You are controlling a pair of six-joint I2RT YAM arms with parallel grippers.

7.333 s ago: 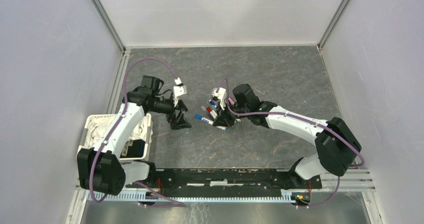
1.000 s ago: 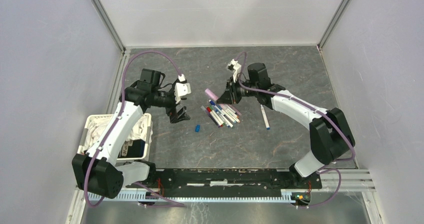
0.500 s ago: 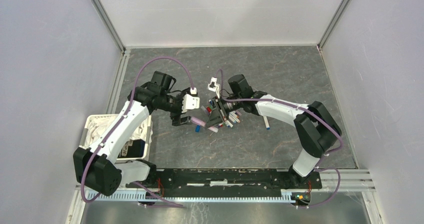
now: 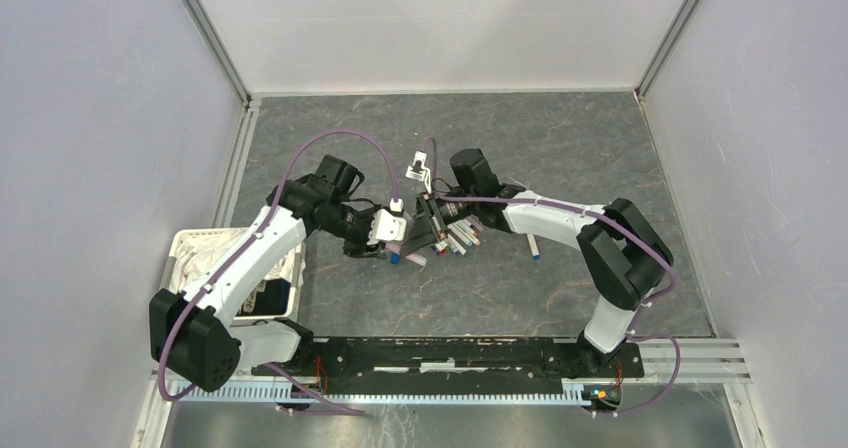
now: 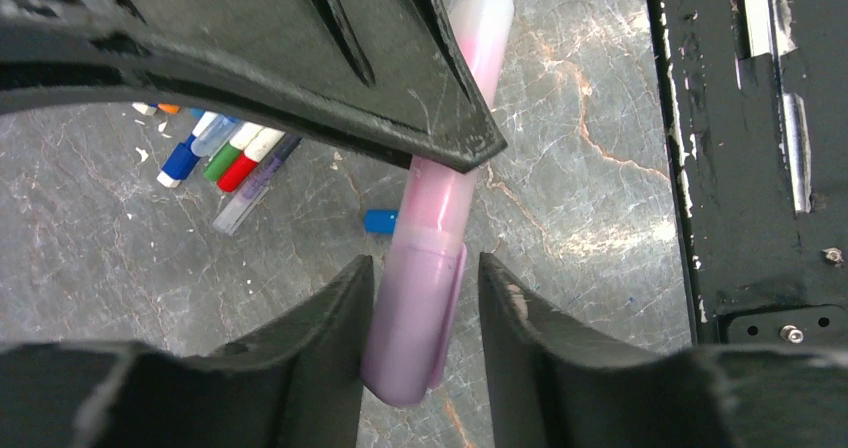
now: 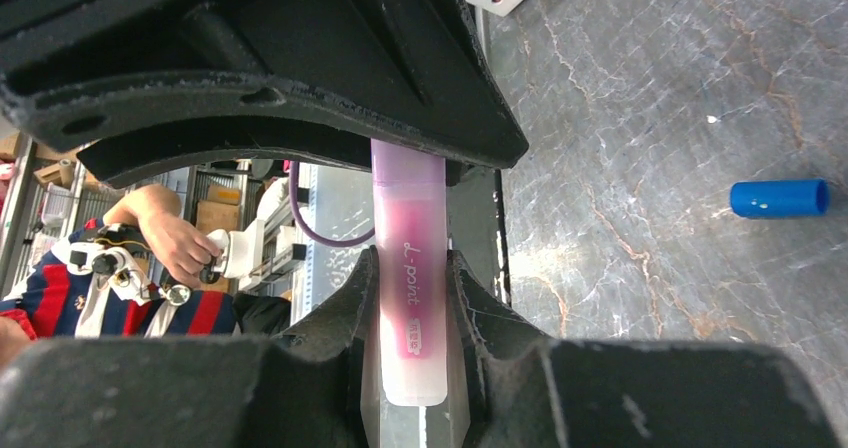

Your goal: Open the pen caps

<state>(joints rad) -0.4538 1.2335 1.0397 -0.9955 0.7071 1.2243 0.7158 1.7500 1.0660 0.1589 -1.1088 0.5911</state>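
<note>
My right gripper (image 6: 412, 263) is shut on the barrel of a pink pen (image 6: 408, 218), held above the table. In the left wrist view the pen (image 5: 470, 78) carries a lilac cap (image 5: 410, 318). My left gripper (image 5: 420, 268) is open around that cap: one finger touches it and a small gap shows at the other. In the top view both grippers, left (image 4: 392, 230) and right (image 4: 425, 230), meet mid-table. A pile of capped pens (image 4: 462, 238) lies just right of them and shows in the left wrist view (image 5: 215, 153). A loose blue cap (image 5: 380, 221) lies on the table below.
A white basket (image 4: 200, 243) stands at the left near the left arm. One single pen (image 4: 533, 246) lies apart to the right of the pile. The blue cap also shows in the right wrist view (image 6: 778, 198). A black rail (image 4: 450, 353) runs along the near edge.
</note>
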